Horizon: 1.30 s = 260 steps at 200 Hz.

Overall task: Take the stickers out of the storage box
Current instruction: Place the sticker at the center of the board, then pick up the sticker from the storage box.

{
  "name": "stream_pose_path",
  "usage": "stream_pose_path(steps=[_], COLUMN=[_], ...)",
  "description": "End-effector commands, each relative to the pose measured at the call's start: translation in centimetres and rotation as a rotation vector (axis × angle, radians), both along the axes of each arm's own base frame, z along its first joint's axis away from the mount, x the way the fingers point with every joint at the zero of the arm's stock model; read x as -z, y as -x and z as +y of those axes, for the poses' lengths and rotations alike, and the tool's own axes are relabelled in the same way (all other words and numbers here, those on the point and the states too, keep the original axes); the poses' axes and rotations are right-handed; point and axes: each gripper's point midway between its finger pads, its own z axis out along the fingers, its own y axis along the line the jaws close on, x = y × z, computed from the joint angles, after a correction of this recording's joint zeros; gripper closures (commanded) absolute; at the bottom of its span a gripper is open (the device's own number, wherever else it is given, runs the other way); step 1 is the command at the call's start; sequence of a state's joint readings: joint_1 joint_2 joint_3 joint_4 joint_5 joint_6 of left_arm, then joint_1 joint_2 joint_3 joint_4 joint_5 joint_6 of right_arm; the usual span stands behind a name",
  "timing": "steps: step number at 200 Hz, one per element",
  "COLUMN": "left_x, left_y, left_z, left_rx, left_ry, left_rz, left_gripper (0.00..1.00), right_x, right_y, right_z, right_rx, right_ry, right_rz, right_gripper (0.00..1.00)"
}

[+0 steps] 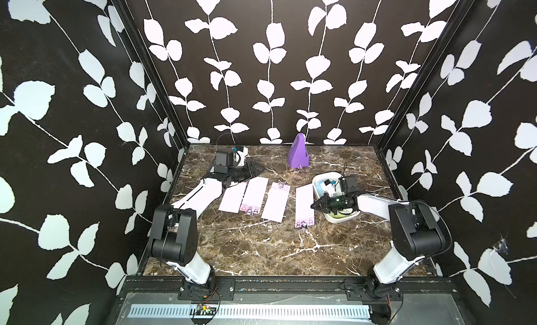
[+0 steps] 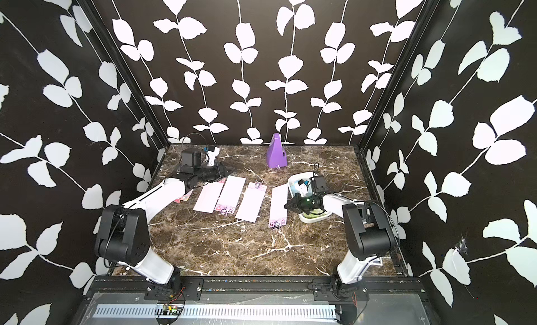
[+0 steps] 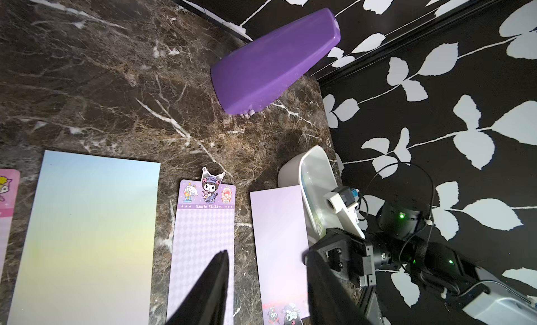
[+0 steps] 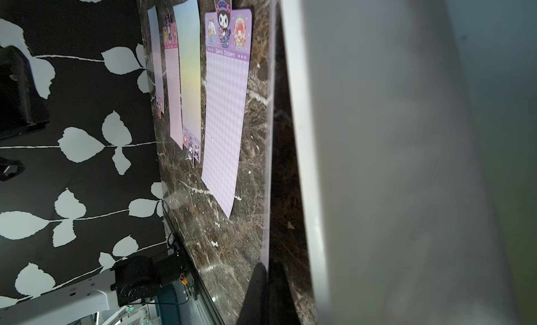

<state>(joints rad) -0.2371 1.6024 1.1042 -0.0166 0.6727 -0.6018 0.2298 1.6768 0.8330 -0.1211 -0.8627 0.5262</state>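
The stickers (image 1: 274, 201) lie in a row on the table (image 1: 261, 245) left of the storage box (image 1: 340, 220). At the box's left rim the right gripper (image 1: 313, 206) pinches the edge of the nearest sheet (image 1: 303, 203); farther left, the left gripper (image 1: 259, 168) hangs half-spread, empty.

The brown marbled bench (image 1: 261, 245) carried the stickers (image 1: 276, 201) spread side by side across its middle, the white storage box (image 1: 343, 219) just beside them, and a purple pyramid-shaped object (image 1: 298, 152) upright near its back edge
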Motion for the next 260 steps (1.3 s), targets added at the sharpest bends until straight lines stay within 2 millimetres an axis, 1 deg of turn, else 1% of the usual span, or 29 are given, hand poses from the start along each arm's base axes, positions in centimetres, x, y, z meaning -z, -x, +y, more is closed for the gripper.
stream_pose_path(steps=[1,17,26,29,39,50,58,67,74,98,117,125,130,151,165,181,194,209,230,246,260], left_x=[-1.9,-1.8,-1.7,-1.7,-1.7,-1.7,-1.6,-1.7,-1.6,-1.5,-1.5,-1.5,-1.5,-1.6,-1.6,-1.6,-1.5,-1.4,-1.0,-0.5,0.0], left_y=[0.2,0.2,0.1,0.1,0.1,0.2,0.3,0.3,0.3,0.4,0.4,0.4,0.4,0.4,0.5,0.7,0.9,1.1,1.3,1.5,2.0], left_z=[-0.2,-0.3,-0.3,-0.3,-0.3,-0.4,-0.4,-0.4,-0.4,-0.5,-0.8,-1.0,-1.2,-2.2,-3.2,-4.6,-5.7,-7.0,-8.7,-10.0,-11.8], left_rx=[0.015,0.019,0.018,0.019,0.019,0.021,0.025,0.025,0.025,0.026,0.031,0.034,0.038,0.059,0.078,0.107,0.134,0.163,0.194,0.215,0.254], left_ry=[0.009,0.013,0.013,0.014,0.015,0.016,0.015,0.012,0.01,0.011,0.01,0.008,0.006,-0.007,-0.013,-0.02,-0.033,-0.042,-0.046,-0.051,-0.055], left_rz=[-0.052,-0.051,-0.047,-0.047,-0.046,-0.046,-0.044,-0.046,-0.045,-0.04,-0.041,-0.041,-0.041,-0.045,-0.044,-0.048,-0.044,-0.041,-0.032,-0.026,-0.012], left_gripper=[0.53,0.53,0.53,0.53,0.53,0.53,0.53,0.53,0.53,0.53,0.53,0.53,0.53,0.53,0.53,0.53,0.53,0.53,0.54,0.54,0.54], right_x=[0.0,0.5,0.7,0.8,1.0,0.9,0.8,0.6,0.2,-0.8,-2.0,-2.0,-3.3,-5.0,-6.0,-6.3,-6.2,-5.6,-4.6,-3.7,-2.8], right_y=[-0.4,-0.2,-0.2,-0.2,-0.2,-0.3,-0.4,-0.4,-0.6,-0.6,-0.6,-0.4,-0.5,-0.6,-0.9,-1.4,-1.7,-2.0,-2.6,-3.2,-3.7], right_z=[0.7,0.9,1.0,1.0,0.9,0.8,0.6,0.5,0.4,-0.1,-0.7,-0.9,-1.0,-1.2,-1.5,-3.0,-4.9,-7.2,-9.6,-10.8,-11.7], right_rx=[-0.023,-0.029,-0.032,-0.033,-0.032,-0.026,-0.023,-0.023,-0.021,-0.023,-0.024,-0.024,-0.021,-0.019,-0.013,0.009,0.024,0.035,0.065,0.081,0.098], right_ry=[0.038,0.049,0.052,0.056,0.068,0.081,0.095,0.108,0.11,0.147,0.187,0.2,0.194,0.178,0.165,0.2,0.265,0.39,0.463,0.486,0.502], right_rz=[-0.005,0.01,0.014,0.018,0.021,0.015,0.009,0.001,-0.012,-0.034,-0.073,-0.068,-0.102,-0.137,-0.168,-0.186,-0.191,-0.199,-0.19,-0.173,-0.157], right_gripper=[0.97,0.94,0.88,0.85,0.83,0.78,0.72,0.71,0.7,0.62,0.59,0.58,0.57,0.55,0.58,0.59,0.59,0.59,0.57,0.54,0.54])
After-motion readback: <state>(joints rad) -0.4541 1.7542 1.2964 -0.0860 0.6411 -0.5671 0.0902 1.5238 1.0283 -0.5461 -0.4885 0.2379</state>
